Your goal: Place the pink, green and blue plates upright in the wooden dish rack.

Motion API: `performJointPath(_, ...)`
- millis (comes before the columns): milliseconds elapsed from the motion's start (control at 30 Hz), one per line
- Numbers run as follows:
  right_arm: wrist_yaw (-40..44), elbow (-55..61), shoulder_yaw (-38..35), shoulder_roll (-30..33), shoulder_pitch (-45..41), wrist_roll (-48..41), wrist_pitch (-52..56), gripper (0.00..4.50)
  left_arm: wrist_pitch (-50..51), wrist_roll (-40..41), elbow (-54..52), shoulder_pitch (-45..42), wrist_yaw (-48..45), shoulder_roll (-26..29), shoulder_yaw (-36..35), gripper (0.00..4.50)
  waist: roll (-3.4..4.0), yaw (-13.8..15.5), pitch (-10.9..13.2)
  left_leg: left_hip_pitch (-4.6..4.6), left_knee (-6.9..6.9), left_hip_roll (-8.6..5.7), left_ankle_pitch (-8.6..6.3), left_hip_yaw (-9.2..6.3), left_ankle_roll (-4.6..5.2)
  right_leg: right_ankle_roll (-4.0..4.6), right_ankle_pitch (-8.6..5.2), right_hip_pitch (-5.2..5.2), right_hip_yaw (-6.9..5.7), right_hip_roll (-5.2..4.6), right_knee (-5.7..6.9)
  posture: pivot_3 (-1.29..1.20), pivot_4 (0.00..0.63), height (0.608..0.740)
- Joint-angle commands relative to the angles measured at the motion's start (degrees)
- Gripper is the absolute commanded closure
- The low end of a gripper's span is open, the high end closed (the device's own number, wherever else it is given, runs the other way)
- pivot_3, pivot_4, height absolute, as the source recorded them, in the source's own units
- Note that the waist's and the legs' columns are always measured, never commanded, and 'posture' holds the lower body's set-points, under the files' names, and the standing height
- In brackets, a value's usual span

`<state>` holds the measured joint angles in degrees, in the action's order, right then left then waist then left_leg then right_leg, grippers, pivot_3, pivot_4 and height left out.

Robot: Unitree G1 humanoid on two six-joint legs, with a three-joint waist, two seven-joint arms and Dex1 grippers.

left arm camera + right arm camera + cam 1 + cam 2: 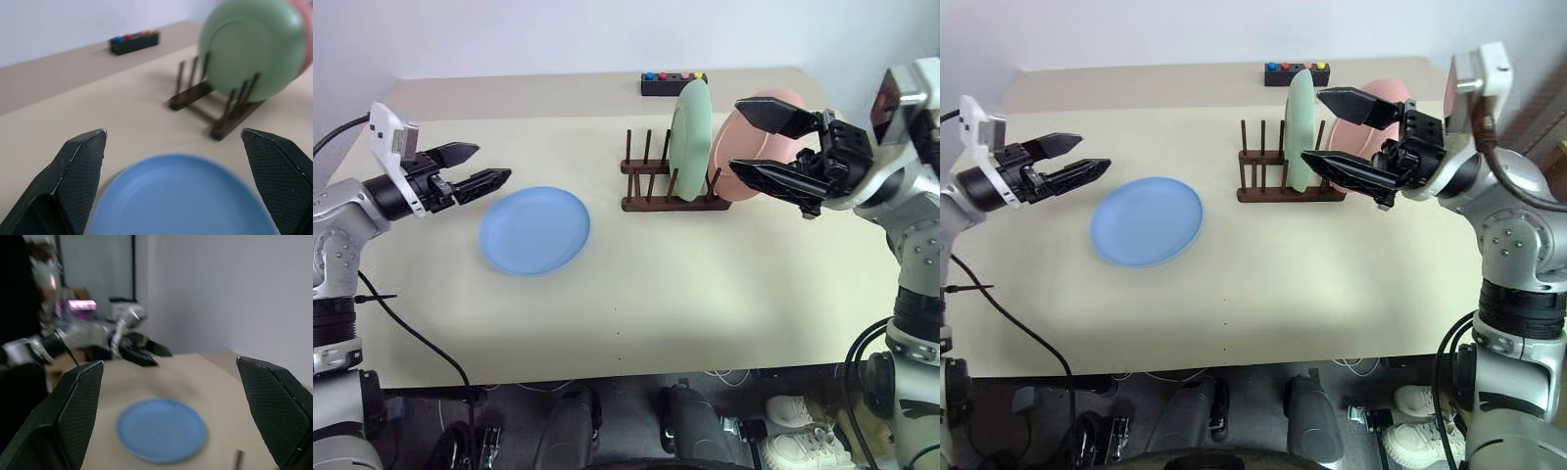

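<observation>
Two of three done. Green plate (690, 127) stood upright between the pegs of the wooden dish rack (658, 182), far centre of the desk (705, 313); pink plate (754, 147) upright at the rack's right end. Blue plate (534, 230) lay flat, left of the rack, not yet racked. Left gripper (484, 167) hung just left of it, jaws wide, empty. Right gripper (759, 142) before the pink plate, jaws wide, holding nothing.

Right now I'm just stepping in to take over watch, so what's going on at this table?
A robot is loading plates into a wooden rack. The green plate and pink plate stand upright in it. The blue plate lies flat on the table. Both hands are open and empty: left hand beside the blue plate, right hand near the pink one.
</observation>
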<state>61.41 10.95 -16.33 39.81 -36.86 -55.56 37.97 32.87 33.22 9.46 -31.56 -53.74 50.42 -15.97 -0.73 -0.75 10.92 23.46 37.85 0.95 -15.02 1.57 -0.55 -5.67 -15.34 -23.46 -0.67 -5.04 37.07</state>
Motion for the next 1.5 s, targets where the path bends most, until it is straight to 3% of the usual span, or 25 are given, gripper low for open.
performJointPath(33, 0.2, 2.6, -1.7, 0.3, 0.8, -4.2, 1.9, 0.05, 2.2, -2.1, 2.8, 0.7, 3.4, 2.8, -2.8, 0.0, -0.02, 0.0, 0.0, 0.0, 0.0, 0.0, 0.0, 0.0, 0.0, 0.0, 0.0, 0.0, 0.0, 0.0, 0.0, 0.0, 0.15, 0.74)
performJointPath(267, 1.7, 5.0, 0.9, 0.0, 5.1, -2.2, 0.3, 0.05, 20.5, 1.2, 7.9, 1.3, 11.8, 4.3, -8.1, 0.0, -0.13, 0.0, 0.1, 0.0, -0.01, 0.01, -0.01, -0.01, 0.01, 0.0, 0.0, -0.02, 0.0, -0.01, 0.03, 0.0, 0.15, 0.74)
performJointPath(433, 1.8, 4.4, 1.9, -0.4, 5.0, -1.3, -0.7, 0.05, 27.0, -2.5, 7.8, -0.8, 14.8, 5.5, -2.7, 0.0, -0.21, 0.1, 0.1, 0.0, -0.01, 0.0, -0.01, -0.02, 0.0, -0.01, 0.01, -0.01, -0.01, -0.02, 0.02, 0.0, 0.15, 0.74)
performJointPath(600, 1.0, 4.2, 2.6, -1.0, 4.7, -1.0, -0.8, 0.05, 40.3, -3.8, 13.9, -12.0, 17.9, 4.5, 2.3, 0.0, -0.32, 0.3, 0.1, 0.02, 0.03, -0.03, -0.01, -0.03, -0.01, -0.03, 0.02, 0.01, -0.04, -0.02, 0.03, 0.0, 0.15, 0.74)
performJointPath(1133, -2.6, 5.1, 3.1, -1.9, 4.9, -1.4, -0.2, 0.05, 42.4, -14.3, 35.1, -32.1, 6.7, 2.1, 23.8, 0.0, -0.47, 0.1, 0.2, 0.04, 0.05, -0.12, -0.01, 0.01, -0.01, -0.04, 0.02, -0.06, -0.01, 0.11, 0.07, 0.0, 0.15, 0.74)
performJointPath(1500, -3.9, 5.6, 3.2, -1.6, 5.2, -1.9, 0.5, 0.05, 37.3, -21.7, 47.8, -40.1, 0.4, -1.9, 28.1, 0.0, -0.56, 0.0, 0.2, 0.11, 0.08, -0.12, -0.01, 0.01, 0.0, -0.05, 0.02, -0.1, -0.01, 0.11, 0.08, 0.0, 0.15, 0.74)
